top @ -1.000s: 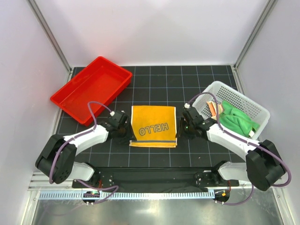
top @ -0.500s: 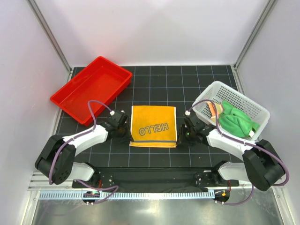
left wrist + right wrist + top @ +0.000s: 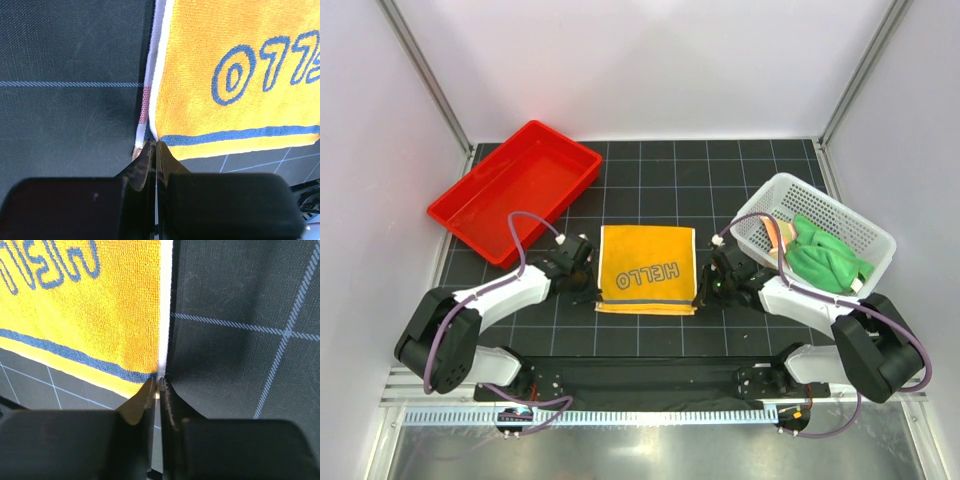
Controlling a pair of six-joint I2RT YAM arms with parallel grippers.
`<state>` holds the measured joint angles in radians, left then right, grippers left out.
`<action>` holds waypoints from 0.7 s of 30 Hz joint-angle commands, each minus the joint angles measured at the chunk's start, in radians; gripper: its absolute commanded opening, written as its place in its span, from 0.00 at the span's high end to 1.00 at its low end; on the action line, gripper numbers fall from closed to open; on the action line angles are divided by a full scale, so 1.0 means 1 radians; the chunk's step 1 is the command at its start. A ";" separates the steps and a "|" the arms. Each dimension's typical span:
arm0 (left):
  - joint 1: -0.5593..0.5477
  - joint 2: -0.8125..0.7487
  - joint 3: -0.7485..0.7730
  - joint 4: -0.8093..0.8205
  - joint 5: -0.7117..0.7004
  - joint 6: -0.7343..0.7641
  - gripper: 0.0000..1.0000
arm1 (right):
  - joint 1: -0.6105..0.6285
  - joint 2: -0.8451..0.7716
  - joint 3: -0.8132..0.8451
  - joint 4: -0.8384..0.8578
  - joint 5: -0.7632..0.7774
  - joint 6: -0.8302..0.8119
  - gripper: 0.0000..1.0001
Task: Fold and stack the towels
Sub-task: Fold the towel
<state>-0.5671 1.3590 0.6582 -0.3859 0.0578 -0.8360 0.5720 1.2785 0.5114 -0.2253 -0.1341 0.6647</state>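
Since a second ago, the right gripper (image 3: 704,292) has been lowered at the lower right corner of the yellow towel (image 3: 647,268). The left gripper (image 3: 153,148) is seen hardly shifted at the lower left corner. In both wrist views the jaws are pressed almost together with the white hem caught between them, so each corner is judged pinched. The towel is laid flat at the middle of the black gridded mat (image 3: 720,180). It reaches from the two tools toward the top of the frame, with its lettering running left to right between them. A fold toward the top edge is thus set up, with both arms equally near. Looped terry pile and a blue-grey stripe are shown, and limp handling is expected. The green towel (image 3: 825,258) and striped towel (image 3: 775,232) are bunched in the basket.
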 commanded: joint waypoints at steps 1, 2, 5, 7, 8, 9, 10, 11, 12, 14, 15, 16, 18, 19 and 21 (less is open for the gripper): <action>0.001 -0.006 0.046 -0.005 0.023 0.012 1.00 | 0.003 0.001 0.007 0.027 -0.004 0.006 0.89; 0.001 -0.003 0.049 -0.010 0.024 0.012 1.00 | 0.003 -0.001 0.010 0.024 -0.009 0.003 0.91; 0.001 0.003 0.075 -0.039 0.020 0.011 1.00 | 0.003 -0.010 0.027 0.009 -0.013 -0.004 0.97; 0.001 0.005 0.106 -0.077 0.014 0.012 1.00 | 0.003 -0.021 0.047 -0.012 -0.013 -0.011 0.99; 0.001 0.006 0.119 -0.091 0.010 0.014 1.00 | 0.002 -0.030 0.056 -0.022 -0.016 -0.014 0.99; 0.001 0.008 0.144 -0.128 -0.002 0.015 1.00 | 0.003 -0.037 0.065 -0.044 -0.016 -0.016 0.99; 0.001 0.008 0.158 -0.143 -0.010 0.017 1.00 | 0.003 -0.044 0.087 -0.055 -0.019 -0.020 0.99; 0.001 0.008 0.172 -0.165 -0.018 0.018 1.00 | 0.003 -0.056 0.099 -0.075 -0.033 -0.022 0.99; 0.001 0.006 0.202 -0.201 -0.033 0.021 1.00 | 0.003 -0.062 0.111 -0.085 -0.038 -0.024 0.99; 0.001 -0.006 0.224 -0.234 -0.041 0.023 1.00 | 0.005 -0.076 0.144 -0.104 -0.051 -0.020 0.99; 0.000 -0.009 0.241 -0.249 -0.049 0.023 1.00 | 0.005 -0.087 0.148 -0.108 -0.068 -0.014 0.99; 0.001 -0.018 0.242 -0.277 -0.049 0.023 1.00 | 0.005 -0.093 0.145 -0.095 -0.082 0.004 0.99; 0.001 -0.034 0.224 -0.297 -0.076 0.023 1.00 | 0.008 -0.108 0.103 -0.059 -0.135 0.038 0.99; 0.001 -0.040 0.209 -0.295 -0.079 0.018 1.00 | 0.012 -0.110 0.076 -0.030 -0.151 0.055 0.99; 0.000 -0.050 0.144 -0.280 -0.081 0.012 1.00 | 0.028 -0.105 -0.005 0.076 -0.173 0.107 0.99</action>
<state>-0.5671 1.3422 0.8536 -0.6132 0.0135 -0.8288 0.5800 1.1805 0.5915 -0.2569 -0.2337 0.6952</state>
